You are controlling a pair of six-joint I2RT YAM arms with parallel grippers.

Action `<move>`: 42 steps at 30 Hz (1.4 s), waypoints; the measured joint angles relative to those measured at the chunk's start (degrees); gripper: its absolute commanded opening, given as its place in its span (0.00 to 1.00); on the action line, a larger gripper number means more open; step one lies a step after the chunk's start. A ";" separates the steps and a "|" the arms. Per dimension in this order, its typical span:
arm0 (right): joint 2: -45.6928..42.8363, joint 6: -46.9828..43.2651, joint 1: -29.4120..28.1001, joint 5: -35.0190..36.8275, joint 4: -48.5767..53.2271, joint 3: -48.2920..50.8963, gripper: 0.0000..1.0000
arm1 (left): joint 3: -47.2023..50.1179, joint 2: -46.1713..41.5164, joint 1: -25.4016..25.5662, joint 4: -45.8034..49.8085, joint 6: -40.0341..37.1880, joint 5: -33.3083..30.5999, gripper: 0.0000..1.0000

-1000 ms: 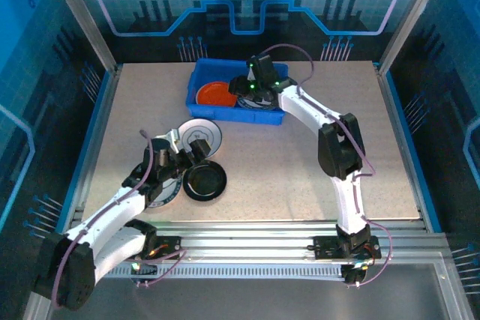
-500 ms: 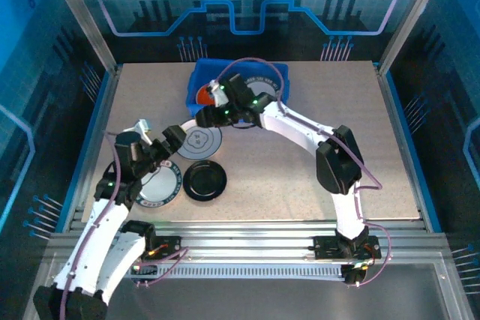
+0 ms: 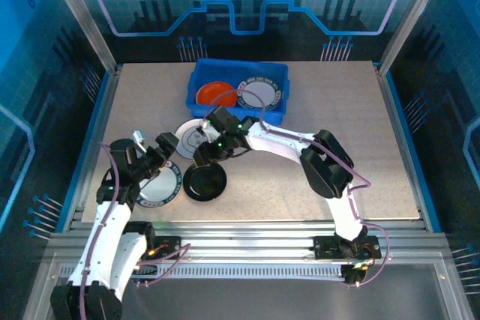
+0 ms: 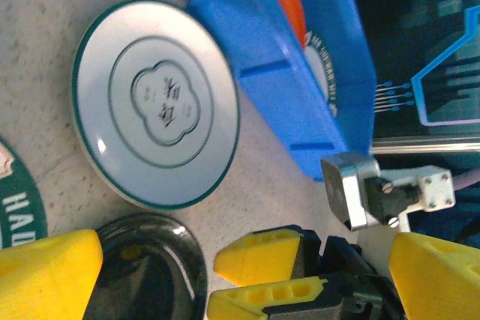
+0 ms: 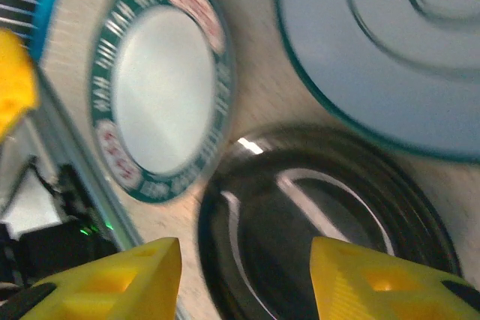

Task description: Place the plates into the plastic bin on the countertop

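Now at the pick phase: two plates already lie in the plastic bin, an orange-red one at left and a white one with a dark patterned rim at right. Three are left out on the tabletop: a grey-white plate just in front of the bin, a glossy black plate nearer the arms, and a green-rimmed plate beside it to the left.

Right gripper hangs low over the black plate, its fingers apart and holding nothing; the wrist view shows the plate's far rim between them. Left gripper sits near the green-rimmed plate, spread wide and empty.

Judgement: the black plate looks like the target. Next move calls for dropping one finger outside the rim and one inside, pinching the edge, then lifting clear before swinging to the bin. The glossy, shallow rim may slip.
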State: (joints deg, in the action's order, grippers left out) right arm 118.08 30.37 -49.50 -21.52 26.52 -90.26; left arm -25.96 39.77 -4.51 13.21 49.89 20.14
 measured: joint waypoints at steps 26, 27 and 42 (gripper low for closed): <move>-11.52 8.59 7.85 -8.17 -15.82 27.39 0.39 | 1.36 7.78 15.91 -1.09 -5.07 -2.97 0.98; -11.02 8.74 7.85 -8.59 -16.33 27.39 0.39 | 1.36 7.87 16.06 -1.09 -5.25 -3.02 0.98; -5.77 10.69 7.82 -12.24 -19.82 27.36 0.34 | 1.40 9.84 16.48 -2.86 -6.38 -3.80 0.98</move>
State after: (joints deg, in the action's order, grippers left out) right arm 112.31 41.06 -41.67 -33.76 6.70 -62.89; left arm -24.56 49.60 11.97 10.35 43.51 16.34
